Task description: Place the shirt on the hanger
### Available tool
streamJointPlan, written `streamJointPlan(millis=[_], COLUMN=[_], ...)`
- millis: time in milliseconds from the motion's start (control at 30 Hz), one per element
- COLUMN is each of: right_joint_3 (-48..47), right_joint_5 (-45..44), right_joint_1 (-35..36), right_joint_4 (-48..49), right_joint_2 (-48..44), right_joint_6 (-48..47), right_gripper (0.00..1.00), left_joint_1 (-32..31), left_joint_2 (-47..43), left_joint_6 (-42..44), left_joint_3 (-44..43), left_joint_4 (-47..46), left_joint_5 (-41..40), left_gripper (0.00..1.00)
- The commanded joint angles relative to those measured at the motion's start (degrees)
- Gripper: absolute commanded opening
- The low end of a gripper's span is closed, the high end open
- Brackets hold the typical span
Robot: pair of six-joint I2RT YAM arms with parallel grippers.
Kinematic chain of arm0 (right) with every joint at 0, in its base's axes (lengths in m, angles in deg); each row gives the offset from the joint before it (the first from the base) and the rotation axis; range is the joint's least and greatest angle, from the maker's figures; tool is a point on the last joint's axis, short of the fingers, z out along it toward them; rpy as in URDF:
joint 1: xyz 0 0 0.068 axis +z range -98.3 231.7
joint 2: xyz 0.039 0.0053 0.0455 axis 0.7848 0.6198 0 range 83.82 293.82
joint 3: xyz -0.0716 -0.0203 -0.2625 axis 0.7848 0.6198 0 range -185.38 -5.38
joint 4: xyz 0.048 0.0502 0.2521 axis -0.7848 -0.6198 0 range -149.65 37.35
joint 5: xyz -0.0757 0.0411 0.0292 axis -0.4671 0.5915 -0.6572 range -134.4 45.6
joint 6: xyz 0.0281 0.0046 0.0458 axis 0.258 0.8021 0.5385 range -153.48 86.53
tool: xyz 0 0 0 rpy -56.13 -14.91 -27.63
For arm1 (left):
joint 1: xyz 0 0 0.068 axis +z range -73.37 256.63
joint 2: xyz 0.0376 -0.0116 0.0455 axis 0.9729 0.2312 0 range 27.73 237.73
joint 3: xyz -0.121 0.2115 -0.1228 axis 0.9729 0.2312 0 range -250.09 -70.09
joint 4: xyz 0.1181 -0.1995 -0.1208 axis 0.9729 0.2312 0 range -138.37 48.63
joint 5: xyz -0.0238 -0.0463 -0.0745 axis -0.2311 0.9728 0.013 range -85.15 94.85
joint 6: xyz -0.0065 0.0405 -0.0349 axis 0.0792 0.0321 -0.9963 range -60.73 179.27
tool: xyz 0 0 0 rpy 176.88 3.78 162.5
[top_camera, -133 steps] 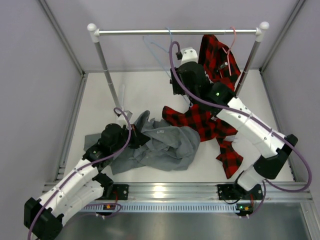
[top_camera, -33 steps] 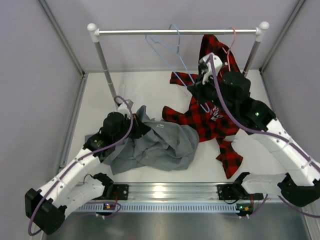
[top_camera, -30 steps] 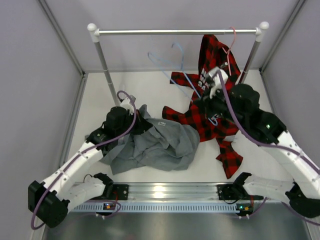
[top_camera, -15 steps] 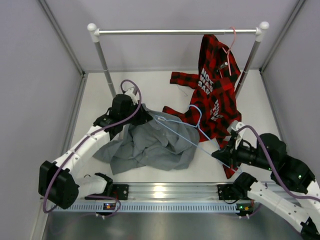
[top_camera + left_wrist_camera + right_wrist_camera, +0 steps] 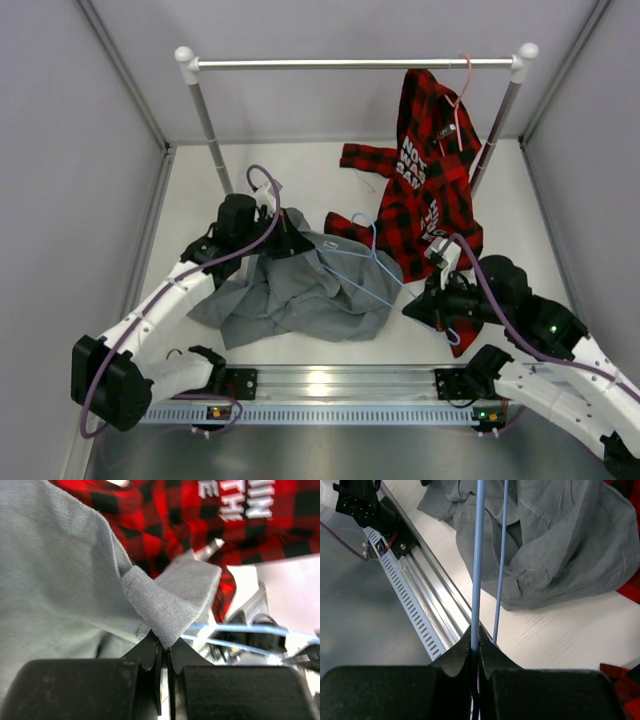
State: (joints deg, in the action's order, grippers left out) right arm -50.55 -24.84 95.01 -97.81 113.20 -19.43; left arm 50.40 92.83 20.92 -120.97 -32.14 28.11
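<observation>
Grey panels walled a white bench (image 5: 300, 180), and a clothes rail (image 5: 350, 64) stood across its far edge. At the right end of that rail a red-and-black plaid shirt (image 5: 425, 190) hung on a pink hanger (image 5: 465, 75), its lower part trailing onto the bench. The shirt (image 5: 300, 295) — the plain grey one — lay heaped by the bench's near edge, left of centre. The left gripper (image 5: 164, 647) had its jaws closed tight on a doubled edge of the cloth, lifting one fold at the heap's far side. The right gripper (image 5: 476, 647) was clamped on one wire of the hanger (image 5: 477, 555), holding the light-blue frame low over the grey heap, off the rail.

The cloth looked soft and limp, so a pinch would probably raise only the fabric around it while the rest sagged. The collar or a shoulder seam seemed the better hold for opening the neck. The hanger looked light and thin — likely to swivel in a grip on a single wire.

The overhead view gave the layout but not what either pinch held. The left wrist view showed the grey fold caught between the fingertips, with blue wire passing beyond it. The right wrist view showed two wires running out over the shirt, with only the thicker-looking one between the fingers. No view showed whether the wire had entered the shirt.
</observation>
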Motion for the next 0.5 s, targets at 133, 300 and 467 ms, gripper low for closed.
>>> streamJointPlan(millis=[133,300,467], right_joint_3=[0.61,1.31,3.59], right_joint_5=[-2.32,-0.06,13.76], right_joint_1=[-0.59,-0.59,-0.59], right_joint_4=[16.33,26.87,34.62], right_joint_2=[4.71,9.10,13.76], right_joint_6=[3.97,2.40,-2.00], right_gripper=[0.00,0.00,0.00], left_joint_1=[0.14,-0.65,-2.94], left_joint_2=[-6.03,-6.92,-5.51], left_joint_6=[4.68,11.25,20.39], left_joint_3=[0.34,-6.41,-16.26], left_joint_4=[-1.04,5.99,19.78], left_joint_5=[11.01,15.14,13.74], left_gripper=[0.00,0.00,0.00])
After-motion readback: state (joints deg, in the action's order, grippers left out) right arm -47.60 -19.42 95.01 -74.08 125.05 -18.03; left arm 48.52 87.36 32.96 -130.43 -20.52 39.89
